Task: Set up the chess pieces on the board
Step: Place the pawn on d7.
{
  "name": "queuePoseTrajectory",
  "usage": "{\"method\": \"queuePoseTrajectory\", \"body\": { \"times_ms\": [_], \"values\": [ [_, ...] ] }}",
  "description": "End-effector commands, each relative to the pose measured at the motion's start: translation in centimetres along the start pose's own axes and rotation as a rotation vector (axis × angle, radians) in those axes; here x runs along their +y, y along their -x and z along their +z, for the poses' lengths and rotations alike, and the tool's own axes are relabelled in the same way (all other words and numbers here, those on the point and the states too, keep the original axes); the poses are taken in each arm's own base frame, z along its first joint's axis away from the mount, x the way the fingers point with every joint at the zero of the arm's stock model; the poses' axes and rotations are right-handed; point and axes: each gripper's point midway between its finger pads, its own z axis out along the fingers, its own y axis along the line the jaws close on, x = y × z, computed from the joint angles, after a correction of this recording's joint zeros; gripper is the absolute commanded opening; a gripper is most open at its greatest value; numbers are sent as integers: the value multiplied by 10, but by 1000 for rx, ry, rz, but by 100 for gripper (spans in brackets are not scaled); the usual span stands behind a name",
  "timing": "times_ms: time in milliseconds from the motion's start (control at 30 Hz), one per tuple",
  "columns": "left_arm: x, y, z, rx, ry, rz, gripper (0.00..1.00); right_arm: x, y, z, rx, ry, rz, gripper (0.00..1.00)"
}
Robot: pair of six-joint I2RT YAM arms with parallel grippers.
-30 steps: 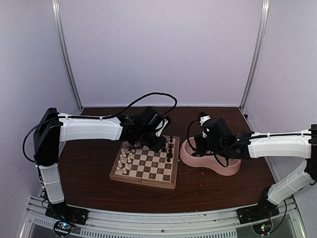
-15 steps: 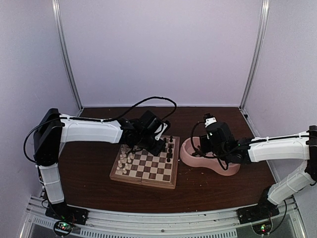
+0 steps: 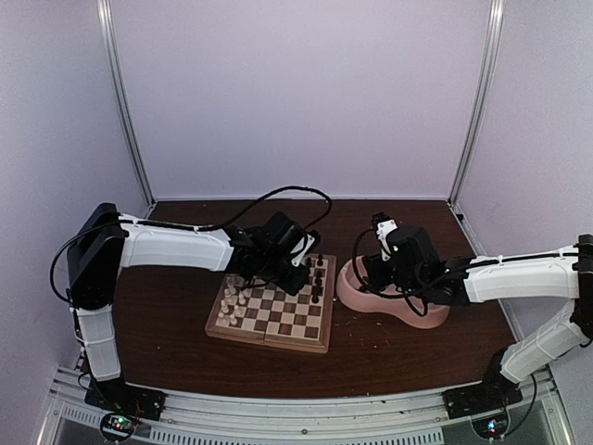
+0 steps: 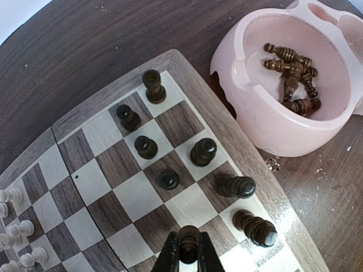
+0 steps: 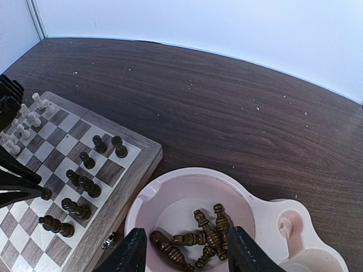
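The board lies mid-table, with cream chess pieces along its left side and several dark chess pieces standing on its right side. My left gripper is shut on a dark piece, upright over a square in the dark rows near the board's right edge. Open above the pink bowl, my right gripper straddles several dark pieces lying on the bowl's floor without touching them. In the top view the left gripper is over the board's far right and the right gripper over the bowl.
The pink bowl has a second, smaller cup on its right side. A small metal clasp sticks out of the board's edge beside the bowl. Dark wooden table surrounds the board, and white walls enclose the back and sides.
The right gripper's jaws have spread wider above the bowl. The left arm has shifted slightly over the board, still holding its dark piece.
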Motion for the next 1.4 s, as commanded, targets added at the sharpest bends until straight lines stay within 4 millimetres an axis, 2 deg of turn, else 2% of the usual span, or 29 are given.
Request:
{"method": "queuePoseTrajectory", "body": {
  "times_ms": [0, 600, 1367],
  "values": [
    [-1, 4, 11, -22, -21, 8, 8, 8, 12, -1, -6, 33, 9, 50],
    [-5, 3, 27, -10, -27, 31, 8, 13, 12, -1, 6, 64, 12, 49],
    [-2, 4, 31, 2, -7, 52, 9, 14, 12, -1, 11, 69, 13, 49]
  ]
}}
